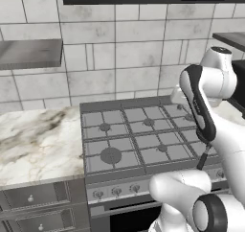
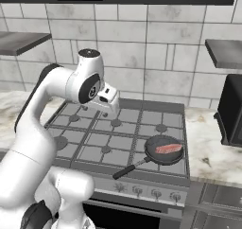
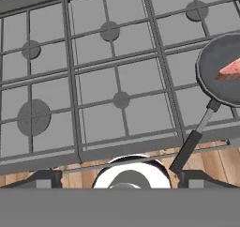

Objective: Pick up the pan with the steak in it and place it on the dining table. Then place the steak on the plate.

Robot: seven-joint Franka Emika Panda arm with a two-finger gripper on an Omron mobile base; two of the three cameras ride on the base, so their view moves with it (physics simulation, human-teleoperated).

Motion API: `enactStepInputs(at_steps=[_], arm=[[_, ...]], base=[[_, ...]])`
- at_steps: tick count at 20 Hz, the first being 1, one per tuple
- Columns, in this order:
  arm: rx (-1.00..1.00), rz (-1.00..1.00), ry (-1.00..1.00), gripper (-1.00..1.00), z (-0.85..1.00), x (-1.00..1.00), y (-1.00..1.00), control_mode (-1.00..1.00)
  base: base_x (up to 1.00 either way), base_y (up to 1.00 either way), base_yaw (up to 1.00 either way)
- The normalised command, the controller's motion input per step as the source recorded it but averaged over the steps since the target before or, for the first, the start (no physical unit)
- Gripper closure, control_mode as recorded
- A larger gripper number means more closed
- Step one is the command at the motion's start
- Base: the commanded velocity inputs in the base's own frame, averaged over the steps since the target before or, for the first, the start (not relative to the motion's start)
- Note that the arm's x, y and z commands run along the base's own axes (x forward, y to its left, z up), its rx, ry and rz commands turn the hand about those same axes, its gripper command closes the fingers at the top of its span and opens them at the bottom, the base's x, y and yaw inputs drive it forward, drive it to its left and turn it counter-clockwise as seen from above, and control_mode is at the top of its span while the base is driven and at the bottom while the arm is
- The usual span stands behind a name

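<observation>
Hand view puts the pan [image 3: 220, 71] with steak [image 3: 230, 70] at 3 o'clock; fingers [image 3: 123, 180] spread open, empty. Best clamp the handle [image 3: 192, 144] near the bowl.

The white arm [image 2: 52, 95] rises from the lower left of the right base view and bends rightward. Its gripper [image 2: 108, 100] sits at centre-left, jaws spread wide, holding nothing.
</observation>
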Motion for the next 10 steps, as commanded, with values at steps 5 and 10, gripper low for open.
enactStepInputs(at_steps=[5,10], arm=[[0.02,-0.22,0.0,-1.0,-0.26,-0.37,-0.58,-1.0],[0.0,-0.21,-0.01,-1.0,-0.38,-0.3,-0.53,-1.0]], base=[[0.0,0.0,0.0],[0.0,0.0,0.0]])
